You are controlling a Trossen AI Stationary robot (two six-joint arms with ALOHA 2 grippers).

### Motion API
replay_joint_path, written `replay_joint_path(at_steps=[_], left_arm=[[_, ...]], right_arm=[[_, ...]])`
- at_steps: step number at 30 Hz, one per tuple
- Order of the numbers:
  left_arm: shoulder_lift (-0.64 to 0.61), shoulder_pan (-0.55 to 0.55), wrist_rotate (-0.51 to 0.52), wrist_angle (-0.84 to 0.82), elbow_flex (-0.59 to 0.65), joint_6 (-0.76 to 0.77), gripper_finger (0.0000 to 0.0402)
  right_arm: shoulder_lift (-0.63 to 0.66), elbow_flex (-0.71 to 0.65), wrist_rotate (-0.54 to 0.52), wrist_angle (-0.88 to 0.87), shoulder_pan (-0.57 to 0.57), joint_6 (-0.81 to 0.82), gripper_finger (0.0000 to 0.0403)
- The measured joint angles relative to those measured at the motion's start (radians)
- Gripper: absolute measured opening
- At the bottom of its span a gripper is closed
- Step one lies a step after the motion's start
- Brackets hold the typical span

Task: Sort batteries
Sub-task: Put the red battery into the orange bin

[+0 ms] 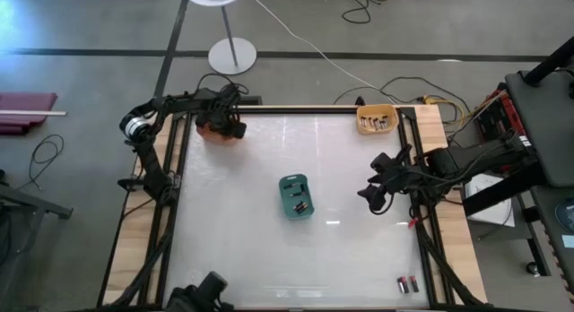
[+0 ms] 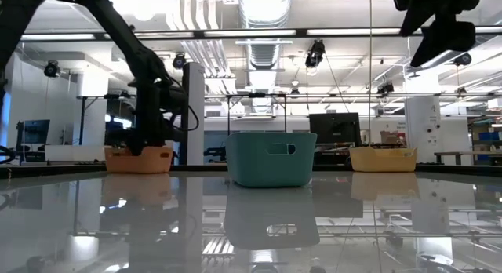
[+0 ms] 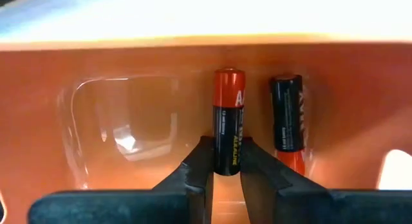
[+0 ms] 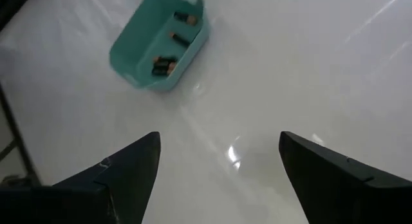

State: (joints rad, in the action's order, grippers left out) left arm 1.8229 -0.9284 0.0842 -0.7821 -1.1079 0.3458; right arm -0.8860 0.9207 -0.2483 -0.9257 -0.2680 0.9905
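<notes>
Two fingers of the left gripper [image 3: 225,176] clamp the lower end of a red-and-black battery [image 3: 227,121], its long axis running straight out from the fingers, inside the orange bin [image 1: 218,130] at the table's far left corner. A second battery [image 3: 286,124] lies parallel just beside it. The right gripper [image 4: 219,166] hangs spread and empty near the right edge, with the teal bin [image 1: 296,195] mid-table and the yellow bin [image 1: 377,120] at the far right corner.

You are seeing the left gripper [image 1: 222,124] hovering directly over the orange bin [image 1: 221,133]. The right gripper [image 1: 375,188] is sitting with the teal bin [image 1: 296,196] well to its left, the yellow bin [image 1: 377,120] beyond it.
</notes>
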Motion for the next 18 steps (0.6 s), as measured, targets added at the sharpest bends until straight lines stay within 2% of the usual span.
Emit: replay_joint_path(at_steps=[5,9,18], left_arm=[[0.018,-0.028,0.001,-0.035,-0.026,0.011,0.0046],[-0.001,-0.07,0.049,-0.044,-0.023,0.017,0.0048],[-0.02,-0.16,0.077,-0.083,-0.032,-0.016,0.0065]], right_arm=[[0.0,0.0,0.066,0.004,0.0,0.026,0.0317],[-0.001,0.0,0.066,0.021,-0.005,0.03,0.0314],[-0.001,0.0,0.031,0.026,-0.005,0.005,0.0293]])
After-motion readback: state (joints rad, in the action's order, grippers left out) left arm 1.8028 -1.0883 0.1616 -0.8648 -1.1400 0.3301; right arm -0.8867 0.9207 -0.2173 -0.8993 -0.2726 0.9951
